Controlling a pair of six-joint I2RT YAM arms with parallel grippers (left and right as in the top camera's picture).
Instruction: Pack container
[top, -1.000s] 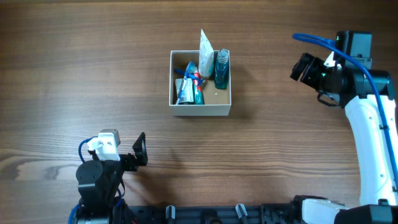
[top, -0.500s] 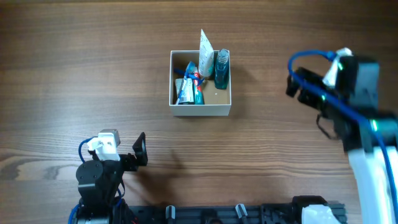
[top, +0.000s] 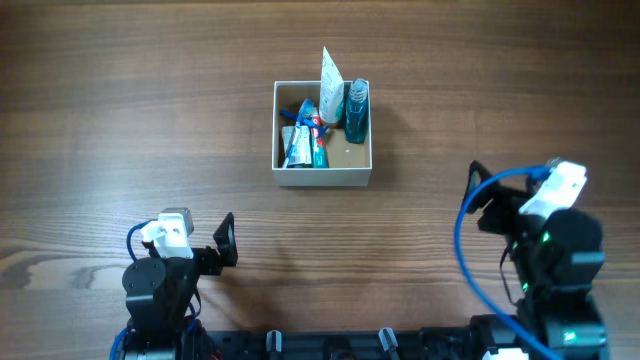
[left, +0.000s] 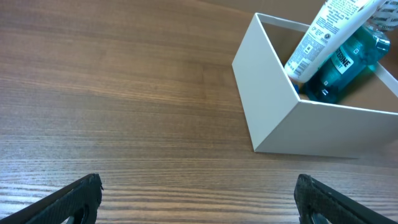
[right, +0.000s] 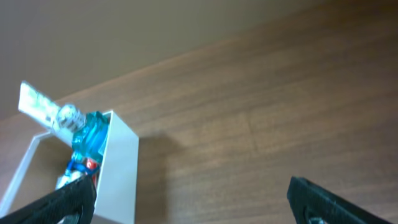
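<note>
The container (top: 322, 177) is a small white-walled box with a tan inside, at the table's upper middle. It holds a white tube (top: 331, 85), a teal bottle (top: 356, 112) and a blue-and-red packet (top: 305, 140). It also shows in the left wrist view (left: 273, 112) and the right wrist view (right: 118, 168). My left gripper (top: 226, 240) is open and empty near the front left edge, well short of the box (left: 199, 199). My right gripper (top: 480, 200) is open and empty at the front right, away from the box (right: 193, 199).
The wooden table (top: 120, 110) is bare around the box. The arm bases stand at the front edge, left (top: 158, 290) and right (top: 555, 270). A blue cable (top: 465, 240) loops beside the right arm.
My right arm has pulled back from the far right of the table toward the front edge. The left arm and the box have not moved.
</note>
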